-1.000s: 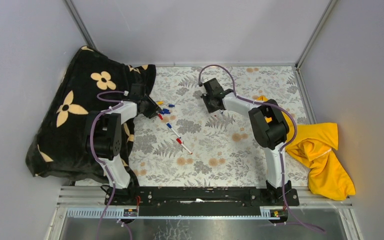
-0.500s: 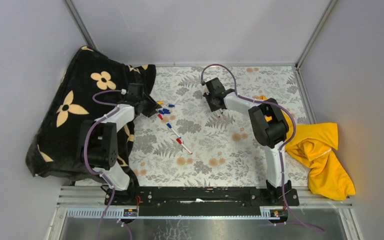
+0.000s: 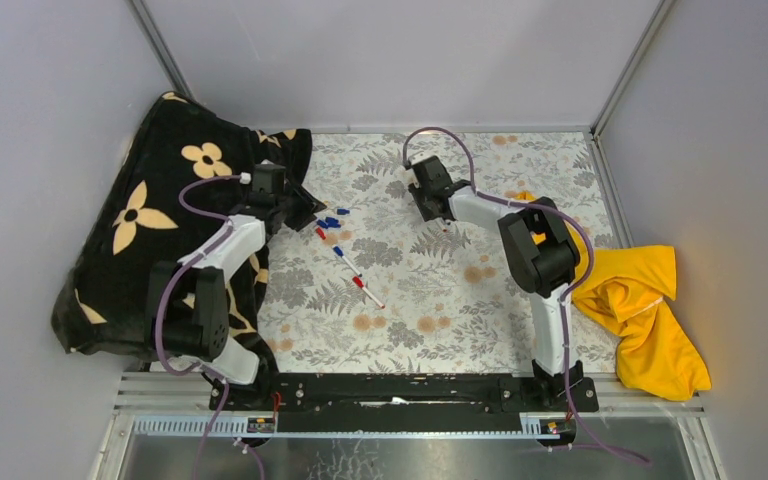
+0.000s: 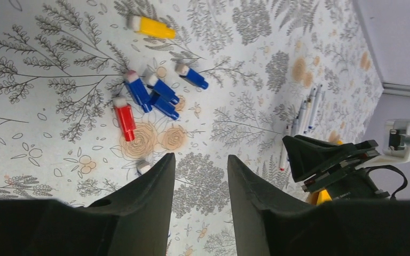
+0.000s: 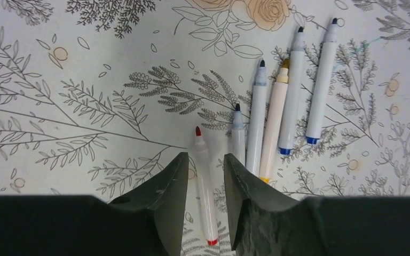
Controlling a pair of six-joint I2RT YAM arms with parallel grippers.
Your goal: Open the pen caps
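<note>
Caps: six loose beside the left gripper (image 4: pixel 199 160): one yellow cap (image 4: pixel 152 26), one red cap (image 4: pixel 124 117), four blue caps (image 4: pixel 163 89).
Pens: six uncapped pens (image 5: pixel 256 117) in a row; two capped pens (image 3: pixel 348 264) mid-table.
Claws: left gripper's fingers apart, empty; right gripper (image 5: pixel 205 160) apart, straddling the red-tipped pen (image 5: pixel 204 192).
Edges: black flowered cloth (image 3: pixel 140 220) left, yellow cloth (image 3: pixel 640 300) right.

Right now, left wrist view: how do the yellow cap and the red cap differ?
The yellow cap lies alone at the top of the view; the red cap lies close beside the blue caps, nearer the left gripper. The yellow cap runs nearly crosswise in the view; the red cap runs nearly up and down. Both lie flat on the floral cloth, off any pen.
</note>
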